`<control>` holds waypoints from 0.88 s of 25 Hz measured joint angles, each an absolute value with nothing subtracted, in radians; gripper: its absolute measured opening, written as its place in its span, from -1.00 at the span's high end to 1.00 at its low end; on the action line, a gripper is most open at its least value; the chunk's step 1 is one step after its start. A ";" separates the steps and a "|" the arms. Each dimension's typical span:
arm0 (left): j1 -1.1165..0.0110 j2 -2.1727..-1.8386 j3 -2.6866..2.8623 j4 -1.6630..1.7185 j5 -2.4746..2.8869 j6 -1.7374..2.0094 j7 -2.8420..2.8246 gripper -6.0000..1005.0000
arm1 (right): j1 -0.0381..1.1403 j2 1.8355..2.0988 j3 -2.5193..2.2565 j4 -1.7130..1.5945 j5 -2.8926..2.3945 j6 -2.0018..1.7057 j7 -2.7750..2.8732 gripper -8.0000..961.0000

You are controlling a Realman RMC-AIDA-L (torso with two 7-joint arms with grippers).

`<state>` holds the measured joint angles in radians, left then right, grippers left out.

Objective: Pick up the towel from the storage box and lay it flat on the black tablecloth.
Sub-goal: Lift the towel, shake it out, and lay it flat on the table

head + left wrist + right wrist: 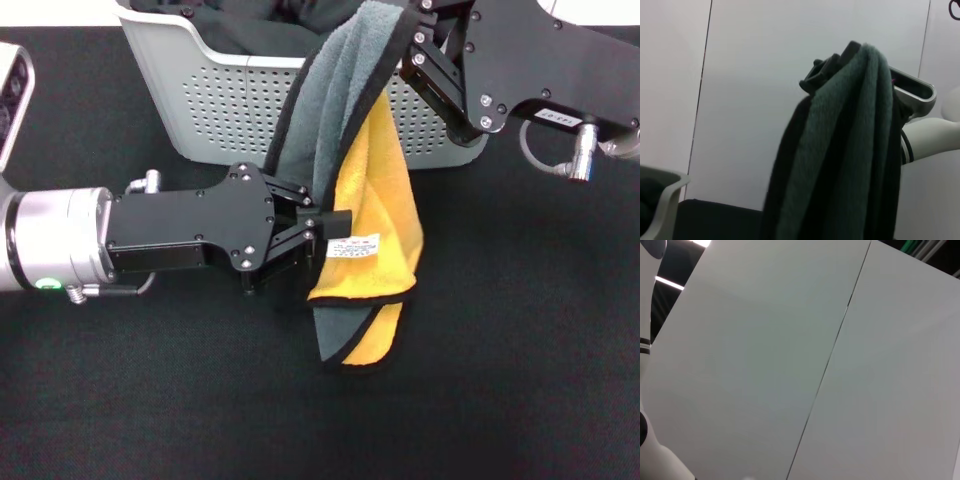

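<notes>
Two grippers share one hanging towel, in front of the basket.

We see the black tablecloth (520,380) spread below the basket (215,100); the towel (365,215) hangs long-axis downward, its top pinched closed by our right gripper (408,52) near the basket's rim, its side edge by the white label (353,248) clamped by our left gripper (322,232), the nearer one to the free lower end.

Pale grey wall panels (765,365), dark vertical seams (827,365)
</notes>
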<state>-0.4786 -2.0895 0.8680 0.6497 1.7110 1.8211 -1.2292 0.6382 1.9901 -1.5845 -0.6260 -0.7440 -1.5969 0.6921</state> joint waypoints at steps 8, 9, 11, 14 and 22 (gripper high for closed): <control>-0.476 -2.090 0.867 0.624 1.707 1.795 -1.215 0.91 | 0.618 1.980 -1.551 -0.689 -0.753 -1.592 0.722 0.95; -0.476 -2.090 0.867 0.618 1.707 1.793 -1.212 0.91 | 0.616 1.980 -1.543 -0.694 -0.757 -1.590 0.727 0.95; -0.479 -2.090 0.868 0.606 1.708 1.786 -1.204 0.91 | 0.611 1.979 -1.513 -0.706 -0.780 -1.590 0.745 0.95; -0.481 -2.090 0.873 0.599 1.712 1.770 -1.196 0.91 | 0.610 1.985 -1.472 -0.713 -0.808 -1.596 0.763 0.95; -0.489 -2.091 0.874 0.556 1.714 1.749 -1.165 0.91 | 0.596 1.989 -1.458 -0.768 -0.814 -1.595 0.779 0.95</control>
